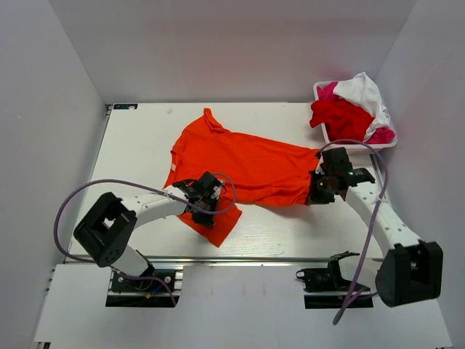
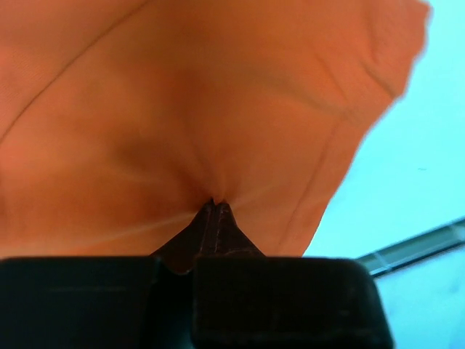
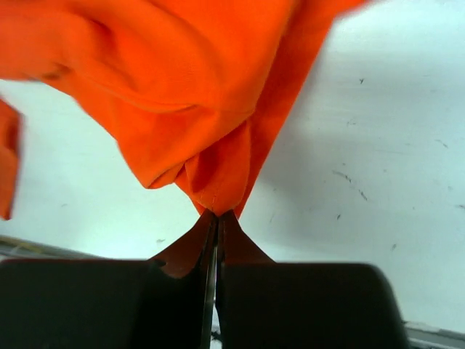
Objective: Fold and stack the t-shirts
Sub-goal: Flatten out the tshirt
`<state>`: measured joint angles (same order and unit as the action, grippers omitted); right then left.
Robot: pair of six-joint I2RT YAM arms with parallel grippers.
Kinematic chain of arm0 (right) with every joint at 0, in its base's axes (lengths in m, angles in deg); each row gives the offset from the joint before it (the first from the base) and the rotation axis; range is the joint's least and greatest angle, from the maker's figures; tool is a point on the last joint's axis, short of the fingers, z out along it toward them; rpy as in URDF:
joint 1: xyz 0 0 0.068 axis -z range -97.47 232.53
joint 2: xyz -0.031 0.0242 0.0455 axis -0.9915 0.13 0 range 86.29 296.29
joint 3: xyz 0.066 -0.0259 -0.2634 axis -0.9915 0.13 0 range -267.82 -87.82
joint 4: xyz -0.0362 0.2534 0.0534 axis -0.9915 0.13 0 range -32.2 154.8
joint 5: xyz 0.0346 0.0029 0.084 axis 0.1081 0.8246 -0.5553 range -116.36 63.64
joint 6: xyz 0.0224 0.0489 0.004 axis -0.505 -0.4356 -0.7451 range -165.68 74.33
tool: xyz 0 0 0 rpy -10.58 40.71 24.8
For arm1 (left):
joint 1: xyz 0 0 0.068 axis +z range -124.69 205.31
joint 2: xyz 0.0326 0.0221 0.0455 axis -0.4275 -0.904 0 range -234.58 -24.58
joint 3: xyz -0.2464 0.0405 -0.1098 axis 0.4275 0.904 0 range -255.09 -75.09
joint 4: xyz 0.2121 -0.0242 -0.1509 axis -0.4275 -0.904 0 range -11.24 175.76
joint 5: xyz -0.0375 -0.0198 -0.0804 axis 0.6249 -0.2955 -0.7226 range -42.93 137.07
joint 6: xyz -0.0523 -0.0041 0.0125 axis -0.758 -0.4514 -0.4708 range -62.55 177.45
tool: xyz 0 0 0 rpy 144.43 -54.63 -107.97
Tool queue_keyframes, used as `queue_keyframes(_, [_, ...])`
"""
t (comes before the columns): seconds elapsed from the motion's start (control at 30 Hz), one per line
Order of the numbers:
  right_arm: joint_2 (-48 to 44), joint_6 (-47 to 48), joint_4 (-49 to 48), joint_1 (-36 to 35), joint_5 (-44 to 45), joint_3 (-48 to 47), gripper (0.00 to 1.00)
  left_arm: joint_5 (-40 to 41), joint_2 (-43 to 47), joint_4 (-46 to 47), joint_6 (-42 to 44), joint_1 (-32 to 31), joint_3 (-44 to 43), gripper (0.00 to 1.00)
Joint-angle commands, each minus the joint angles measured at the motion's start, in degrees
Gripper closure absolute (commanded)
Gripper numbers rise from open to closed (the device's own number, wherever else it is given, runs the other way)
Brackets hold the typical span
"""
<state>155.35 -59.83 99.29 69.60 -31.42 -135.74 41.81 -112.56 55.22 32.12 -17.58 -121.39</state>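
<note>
The orange t-shirt (image 1: pixel 247 163) lies spread across the middle of the white table, collar at the far left, a sleeve pointing toward the near edge. My left gripper (image 1: pixel 205 195) is shut on the cloth near that sleeve; the left wrist view shows orange cloth (image 2: pixel 182 109) puckered at the closed tips (image 2: pixel 216 203). My right gripper (image 1: pixel 323 185) is shut on the shirt's right hem edge; the right wrist view shows a bunched fold (image 3: pixel 211 167) pinched at the tips (image 3: pixel 217 213). Red, pink and white t-shirts (image 1: pixel 349 109) are piled in a basket.
A white basket (image 1: pixel 320 91) holding the other shirts stands at the table's far right corner. Grey walls close in both sides and the back. A metal rail (image 1: pixel 240 259) runs along the table's near edge, in front of the arm bases.
</note>
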Motion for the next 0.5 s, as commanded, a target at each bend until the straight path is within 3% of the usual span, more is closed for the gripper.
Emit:
queue_keyframes(0.0, [-3.9, -3.0, 9.2, -0.3, -1.7, -3.2, 1.0, 8.8, 5.3, -5.7, -2.0, -0.2, -1.0, 1.0])
queue_keyframes(0.07, [-7.0, -5.4, 9.5, -0.2, -7.5, -0.4, 1.0, 11.6, 7.3, -12.1, -4.1, 0.3, -3.3, 1.0])
queue_keyframes(0.17, [-10.7, -10.8, 8.0, -0.4, -15.9, 11.9, 1.0, 13.9, 10.5, -19.2, -6.6, 0.9, -4.1, 1.0])
queue_keyframes(0.3, [-13.2, -15.4, 7.3, -0.3, -19.0, 21.3, 0.99, 13.9, 11.9, -26.0, -9.0, 0.9, -4.7, 1.0])
queue_keyframes(0.4, [-15.0, -13.9, 9.2, -0.5, -18.7, 19.8, 0.82, 15.5, 11.9, -30.7, -10.7, 0.9, -5.3, 1.0])
queue_keyframes(0.47, [-15.5, -12.1, 11.7, -0.3, -14.4, 14.7, 0.63, 16.2, 11.3, -32.7, -10.7, 0.9, -5.9, 1.0])
